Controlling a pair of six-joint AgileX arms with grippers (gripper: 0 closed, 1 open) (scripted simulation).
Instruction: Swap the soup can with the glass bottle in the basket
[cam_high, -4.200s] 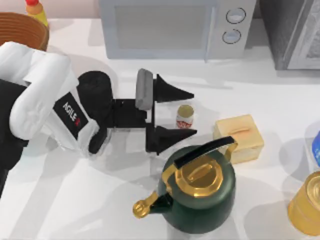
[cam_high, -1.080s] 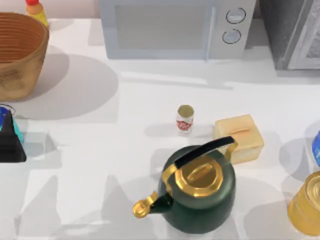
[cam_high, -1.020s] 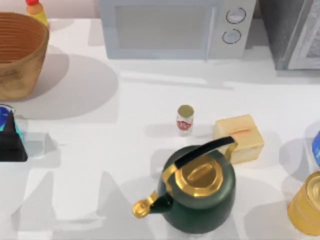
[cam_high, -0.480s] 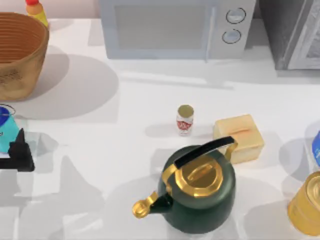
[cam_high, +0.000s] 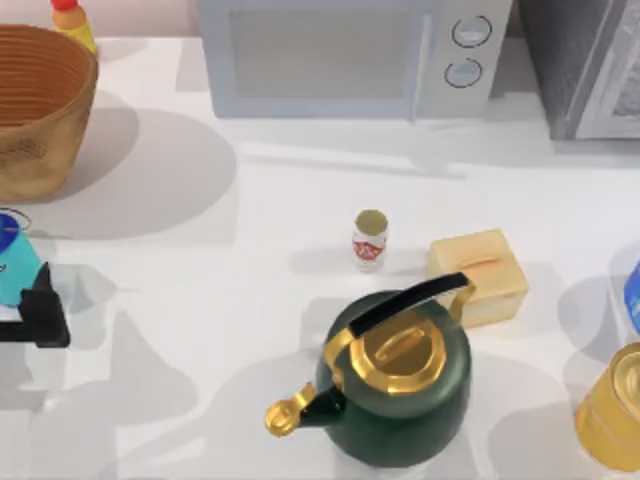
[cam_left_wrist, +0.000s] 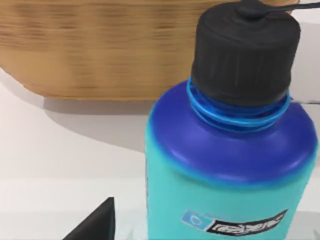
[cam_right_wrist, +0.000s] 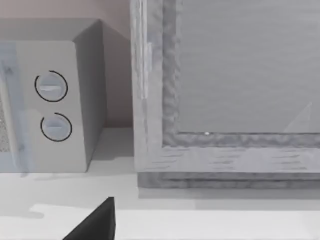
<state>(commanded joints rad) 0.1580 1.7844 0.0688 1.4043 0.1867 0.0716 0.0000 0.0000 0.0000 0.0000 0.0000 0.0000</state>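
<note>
Had drawn the left gripper away from the soup can to the table's 9 o'clock edge; could not tell how its jaws stood. Left the can unmoved mid-table, at 12 o'clock of the kettle. Found a water bottle just beside the gripper at its 11 o'clock, at 6 o'clock of the basket: cyan body, blue shoulder, black cap, dark label with unreadable writing. Parked the right gripper facing the microwave; jaw state likewise impossible to tell.
</note>
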